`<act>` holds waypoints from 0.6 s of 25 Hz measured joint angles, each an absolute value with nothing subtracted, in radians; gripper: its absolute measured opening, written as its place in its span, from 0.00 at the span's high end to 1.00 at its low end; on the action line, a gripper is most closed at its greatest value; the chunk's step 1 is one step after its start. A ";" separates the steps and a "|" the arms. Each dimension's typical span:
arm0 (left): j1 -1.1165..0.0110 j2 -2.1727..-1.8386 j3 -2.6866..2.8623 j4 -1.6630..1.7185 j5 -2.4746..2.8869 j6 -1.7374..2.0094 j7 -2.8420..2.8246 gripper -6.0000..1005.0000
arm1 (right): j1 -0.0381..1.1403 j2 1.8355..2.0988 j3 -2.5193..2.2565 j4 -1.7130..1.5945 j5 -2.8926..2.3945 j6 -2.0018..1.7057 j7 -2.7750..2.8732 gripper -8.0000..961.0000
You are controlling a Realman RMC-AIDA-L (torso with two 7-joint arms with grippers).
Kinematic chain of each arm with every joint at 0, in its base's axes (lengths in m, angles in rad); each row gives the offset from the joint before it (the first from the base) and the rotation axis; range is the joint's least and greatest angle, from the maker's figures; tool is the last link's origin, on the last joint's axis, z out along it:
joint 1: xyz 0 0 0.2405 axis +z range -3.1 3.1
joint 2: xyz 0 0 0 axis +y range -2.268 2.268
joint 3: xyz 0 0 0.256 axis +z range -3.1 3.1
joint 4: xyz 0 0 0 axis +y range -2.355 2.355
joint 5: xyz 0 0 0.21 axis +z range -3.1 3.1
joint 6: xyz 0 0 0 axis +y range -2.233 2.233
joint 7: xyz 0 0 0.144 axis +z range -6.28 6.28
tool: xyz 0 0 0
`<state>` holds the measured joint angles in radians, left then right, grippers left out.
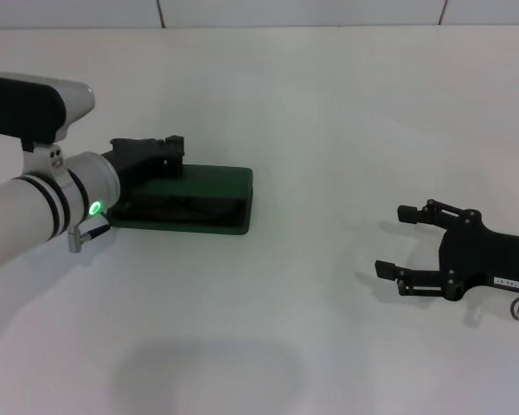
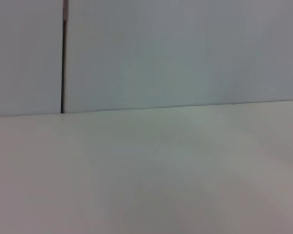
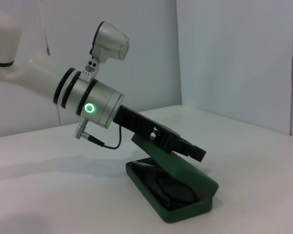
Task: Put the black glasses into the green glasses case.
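Observation:
The green glasses case (image 1: 218, 187) lies left of the table's middle, its lid half lowered over the base. In the right wrist view the case (image 3: 181, 212) is ajar, and the black glasses (image 3: 172, 188) lie inside on the dark lining, partly hidden by the lid. My left gripper (image 1: 176, 149) rests on top of the tilted lid (image 3: 183, 168); the left gripper also shows in the right wrist view (image 3: 197, 152). My right gripper (image 1: 389, 242) is open and empty, low over the table at the right, well away from the case.
The white table (image 1: 311, 112) runs back to a pale wall (image 1: 294, 10). The left wrist view shows only the table surface (image 2: 146, 175) and the wall with a dark seam (image 2: 63, 63).

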<state>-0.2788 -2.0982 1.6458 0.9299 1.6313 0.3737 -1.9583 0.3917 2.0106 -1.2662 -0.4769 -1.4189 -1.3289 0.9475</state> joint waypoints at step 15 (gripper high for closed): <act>-0.269 -2.100 1.658 0.896 1.458 0.374 -1.742 0.94 | 0.397 2.011 -1.262 -0.475 -1.419 -1.322 0.949 0.07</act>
